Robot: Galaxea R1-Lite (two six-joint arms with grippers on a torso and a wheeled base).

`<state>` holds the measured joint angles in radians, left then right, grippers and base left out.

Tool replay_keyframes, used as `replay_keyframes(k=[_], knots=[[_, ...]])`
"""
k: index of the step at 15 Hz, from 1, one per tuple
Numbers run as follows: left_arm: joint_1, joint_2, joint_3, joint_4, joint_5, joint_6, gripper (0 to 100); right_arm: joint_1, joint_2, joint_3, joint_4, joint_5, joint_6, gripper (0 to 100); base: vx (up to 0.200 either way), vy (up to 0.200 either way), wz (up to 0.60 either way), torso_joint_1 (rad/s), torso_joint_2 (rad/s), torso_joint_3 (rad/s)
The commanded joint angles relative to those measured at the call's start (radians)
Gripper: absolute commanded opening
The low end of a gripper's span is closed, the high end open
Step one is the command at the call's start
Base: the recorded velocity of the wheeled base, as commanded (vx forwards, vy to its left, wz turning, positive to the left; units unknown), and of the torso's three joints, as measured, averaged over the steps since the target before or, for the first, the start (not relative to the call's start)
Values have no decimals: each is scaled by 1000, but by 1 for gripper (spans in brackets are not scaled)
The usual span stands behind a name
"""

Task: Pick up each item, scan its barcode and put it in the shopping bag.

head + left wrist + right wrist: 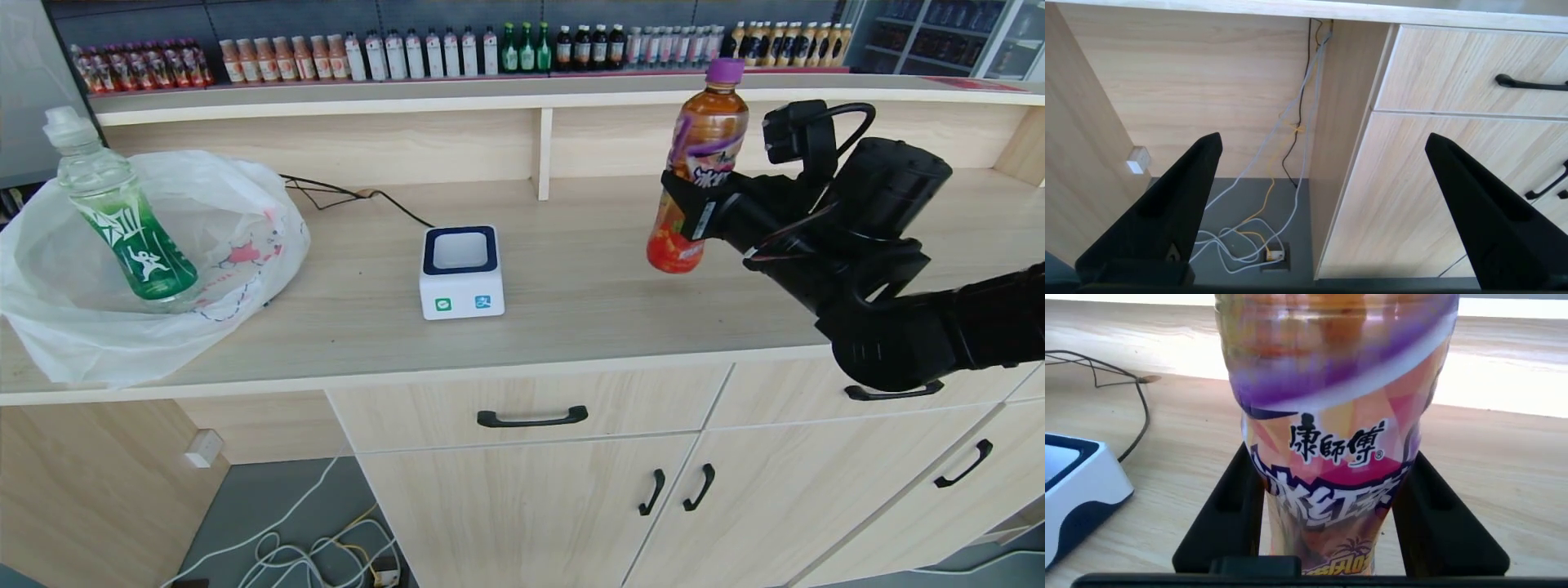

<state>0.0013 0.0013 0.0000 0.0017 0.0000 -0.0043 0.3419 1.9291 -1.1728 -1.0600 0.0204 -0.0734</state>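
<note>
An orange drink bottle (700,155) with a purple cap is held upright above the counter on the right, my right gripper (694,214) shut on its labelled middle (1331,457). The white barcode scanner (461,272) with a dark-rimmed window sits at the counter's centre, to the bottle's left, and its corner (1078,494) shows in the right wrist view. A translucent shopping bag (155,269) lies on the left end of the counter with a green-labelled bottle (122,216) standing tilted in it. My left gripper (1323,220) is open, raised in front of the counter, higher than its top.
A black cable (351,196) runs from the scanner toward the back wall. A raised shelf (539,90) with rows of bottles stands behind the counter. Drawers and doors with black handles (532,418) are below. Loose cables (1249,237) lie on the floor.
</note>
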Motion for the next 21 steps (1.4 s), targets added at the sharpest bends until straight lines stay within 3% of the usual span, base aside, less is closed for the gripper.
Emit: replay_keyframes(k=[1, 6, 16, 21], knots=[[0, 0, 0, 0, 0, 0, 100, 0, -68, 30, 0, 15, 0, 0, 0, 0, 0, 0, 0, 0], [0, 0, 0, 0, 0, 0, 100, 16, -223, 188, -2, 46, -3, 0, 0, 0, 0, 0, 0, 0], [0, 0, 0, 0, 0, 0, 100, 141, -545, 482, -2, 50, -48, 0, 0, 0, 0, 0, 0, 0], [0, 0, 0, 0, 0, 0, 100, 146, -638, 648, -5, 52, -55, 0, 0, 0, 0, 0, 0, 0]])
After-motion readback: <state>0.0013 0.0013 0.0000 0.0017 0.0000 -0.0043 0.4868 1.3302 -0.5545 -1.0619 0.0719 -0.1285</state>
